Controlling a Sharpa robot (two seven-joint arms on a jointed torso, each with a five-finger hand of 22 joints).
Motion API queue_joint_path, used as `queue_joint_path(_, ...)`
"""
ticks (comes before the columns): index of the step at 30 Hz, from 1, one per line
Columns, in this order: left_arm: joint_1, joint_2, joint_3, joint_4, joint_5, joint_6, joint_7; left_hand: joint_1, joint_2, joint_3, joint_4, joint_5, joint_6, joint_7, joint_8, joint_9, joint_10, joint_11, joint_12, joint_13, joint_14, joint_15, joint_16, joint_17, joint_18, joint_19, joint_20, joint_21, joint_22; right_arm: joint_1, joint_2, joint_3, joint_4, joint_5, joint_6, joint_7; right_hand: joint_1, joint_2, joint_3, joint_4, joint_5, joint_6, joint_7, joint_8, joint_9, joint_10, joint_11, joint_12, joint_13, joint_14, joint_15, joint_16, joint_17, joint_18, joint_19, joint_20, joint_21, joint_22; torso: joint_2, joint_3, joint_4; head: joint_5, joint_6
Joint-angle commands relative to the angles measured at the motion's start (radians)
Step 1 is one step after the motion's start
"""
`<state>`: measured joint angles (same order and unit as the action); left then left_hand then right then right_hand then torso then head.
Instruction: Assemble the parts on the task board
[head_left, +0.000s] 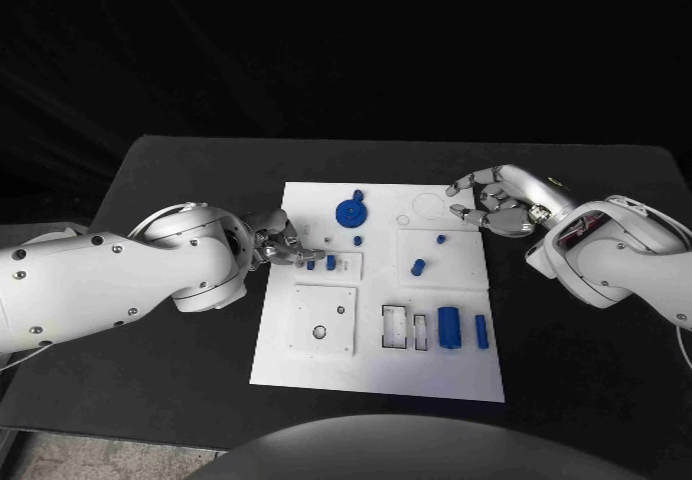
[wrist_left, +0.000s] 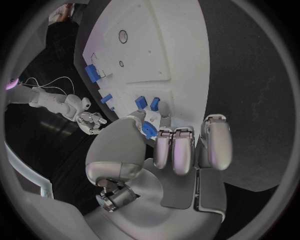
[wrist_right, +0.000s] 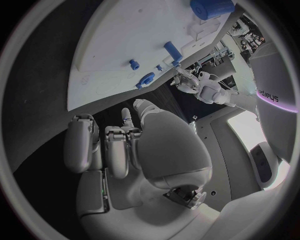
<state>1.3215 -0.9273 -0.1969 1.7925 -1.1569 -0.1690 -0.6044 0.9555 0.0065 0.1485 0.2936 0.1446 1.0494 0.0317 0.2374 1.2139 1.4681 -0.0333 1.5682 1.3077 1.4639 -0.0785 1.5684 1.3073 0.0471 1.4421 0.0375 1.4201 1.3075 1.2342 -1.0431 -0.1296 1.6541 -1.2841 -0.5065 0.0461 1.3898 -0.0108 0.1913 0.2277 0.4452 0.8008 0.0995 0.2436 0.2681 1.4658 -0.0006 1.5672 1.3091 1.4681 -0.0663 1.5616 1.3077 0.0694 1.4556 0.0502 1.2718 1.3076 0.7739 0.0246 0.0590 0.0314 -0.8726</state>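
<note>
The white task board (head_left: 378, 370) lies mid-table. My left hand (head_left: 281, 245) is at its left edge and holds nothing. Two blue pieces (wrist_left: 140, 102) stand in the board just past it. My right hand (head_left: 495, 203) hovers over the board's far right corner with its fingers curled in. It holds nothing. A blue gear (head_left: 351, 212) sits at the far middle. A blue cylinder (head_left: 450, 327) and a blue bar (head_left: 482, 331) lie near the front right.
Small blue pegs (head_left: 418, 267) stand in the board's centre. A square plate (head_left: 322, 320) with two holes fills the front left, and two empty slots (head_left: 395, 326) lie beside the cylinder. Bare black table (head_left: 173, 370) surrounds the board.
</note>
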Motion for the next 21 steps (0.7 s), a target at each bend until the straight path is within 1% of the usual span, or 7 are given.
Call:
queue_joint_path(1,-0.001,0.002,0.0,-0.003,0.015,0.002,0.009,-0.014,0.005,-0.012,-0.001,-0.002,0.011,0.0,0.005,0.003,0.103,0.002,0.003,0.263,0.107,0.006,0.002,0.263,-0.002,0.0,0.005,-0.006,0.197,-0.001,0.001,0.0,0.0,0.0,0.008,-0.001,0.009,0.0,0.007,0.002,0.002,0.005,0.0,-0.005,-0.002,0.105,0.004,0.004,0.262,0.099,0.008,-0.004,0.253,-0.004,-0.005,0.001,-0.006,0.177,0.0,-0.0002,0.0,-0.001,0.0)
queue_joint_path(7,-0.001,0.001,0.0,-0.007,0.016,-0.006,0.008,-0.017,0.019,-0.031,-0.002,0.011,0.023,-0.006,0.027,0.021,0.103,-0.002,0.003,0.263,0.107,0.003,0.002,0.263,-0.002,0.002,0.003,-0.006,0.198,-0.002,0.0,0.0,0.0,0.0,0.006,0.001,0.01,0.0,0.008,0.001,0.004,0.005,0.0,-0.005,-0.002,0.105,0.004,0.004,0.262,0.099,0.008,-0.004,0.253,-0.004,-0.005,0.001,-0.007,0.177,0.001,-0.0001,0.0009,-0.002,0.0)
queue_joint_path(12,0.0,-0.004,0.003,-0.003,0.012,-0.059,0.039,-0.015,0.024,-0.058,-0.002,0.025,0.016,-0.01,0.058,0.055,0.103,-0.006,0.003,0.263,0.107,-0.001,0.002,0.263,-0.003,0.005,-0.001,-0.004,0.202,-0.002,-0.001,0.0,0.002,0.0,-0.011,0.009,0.01,0.0,0.008,0.001,0.004,0.005,0.0,-0.005,-0.002,0.105,0.004,0.004,0.262,0.099,0.008,-0.004,0.254,-0.004,-0.005,0.001,-0.007,0.177,0.001,-0.0012,0.0008,-0.004,0.0)
queue_joint_path(14,0.003,-0.008,0.008,0.001,-0.003,-0.076,0.071,-0.032,0.026,-0.083,0.0,0.018,0.006,-0.01,0.07,0.071,0.103,-0.006,0.003,0.263,0.107,-0.001,0.002,0.263,-0.002,0.004,-0.003,-0.007,0.202,-0.001,-0.002,0.0,0.004,0.0,-0.022,0.013,0.011,0.0,0.009,0.0,0.005,0.005,0.0,-0.005,-0.002,0.105,0.004,0.004,0.262,0.099,0.008,-0.003,0.254,-0.004,-0.005,0.001,-0.006,0.177,0.002,-0.0013,0.0012,-0.002,0.0)
queue_joint_path(18,0.028,-0.011,0.023,0.006,-0.041,-0.098,0.146,-0.055,0.034,-0.146,-0.002,-0.052,-0.032,-0.001,0.083,0.096,0.103,0.001,0.003,0.263,0.107,0.004,0.002,0.263,0.004,-0.016,0.001,-0.032,0.195,0.009,-0.004,0.0,0.014,-0.004,-0.036,0.018,0.011,0.0,0.009,0.0,0.005,0.005,0.0,-0.005,-0.002,0.105,0.004,0.004,0.262,0.099,0.008,-0.003,0.254,-0.004,-0.005,0.001,-0.006,0.177,0.003,0.0004,0.0002,-0.003,0.0)
queue_joint_path(20,0.043,-0.012,0.035,0.007,-0.056,-0.112,0.184,-0.028,0.038,-0.169,-0.002,-0.055,-0.066,0.007,0.081,0.103,0.103,0.009,0.003,0.263,0.107,0.011,0.002,0.263,0.01,-0.039,0.006,-0.06,0.186,0.014,-0.005,0.0,0.021,-0.005,-0.043,0.021,0.011,0.0,0.009,0.0,0.006,0.006,0.0,-0.005,-0.002,0.105,0.004,0.004,0.262,0.099,0.008,-0.003,0.254,-0.004,-0.005,0.001,-0.005,0.177,0.004,0.0012,0.0007,-0.003,0.0)
queue_joint_path(21,0.048,-0.012,0.044,0.008,-0.067,-0.12,0.2,-0.007,0.041,-0.177,-0.002,-0.042,-0.081,0.011,0.082,0.106,0.093,0.013,-0.009,0.255,0.107,0.015,0.002,0.263,0.014,-0.055,0.009,-0.079,0.18,0.017,-0.005,0.0,0.025,-0.006,-0.047,0.022,0.011,-0.001,0.009,0.0,0.006,0.006,0.001,-0.004,-0.002,0.105,0.005,0.004,0.262,0.099,0.008,-0.003,0.254,-0.004,-0.004,0.001,-0.005,0.177,0.005,0.0017,0.0007,-0.003,0.0)
